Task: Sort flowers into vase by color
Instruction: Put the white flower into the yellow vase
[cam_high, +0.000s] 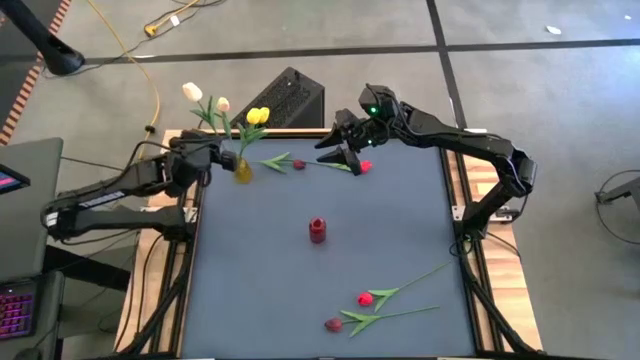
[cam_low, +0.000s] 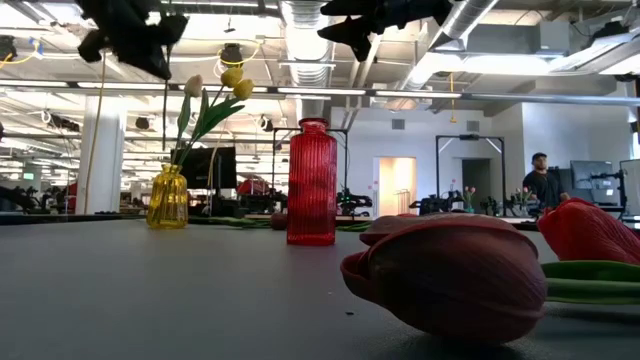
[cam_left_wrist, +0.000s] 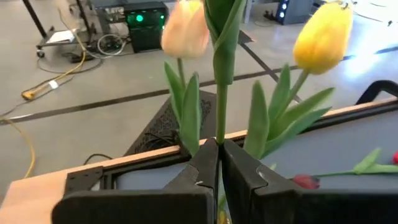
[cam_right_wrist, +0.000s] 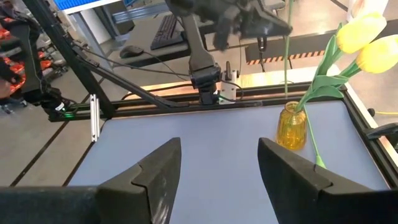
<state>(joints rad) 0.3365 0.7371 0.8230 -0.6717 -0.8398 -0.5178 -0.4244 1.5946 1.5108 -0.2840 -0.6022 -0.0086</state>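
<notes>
Pinching a green tulip stem (cam_left_wrist: 219, 93) between pressed-together fingers, the left gripper (cam_high: 212, 157) is hovering over the yellow vase (cam_high: 243, 170), which is holding yellow and cream tulips (cam_high: 257, 116). Mid-table, the red vase (cam_high: 318, 230) is standing alone. The right gripper (cam_high: 347, 150) is hanging spread above two red tulips (cam_high: 364, 167); two more tulips (cam_high: 366, 298) are lying near the front edge.

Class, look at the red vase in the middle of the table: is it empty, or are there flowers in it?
Empty. The red vase stands upright with nothing rising from its mouth, unlike the yellow vase.
</notes>
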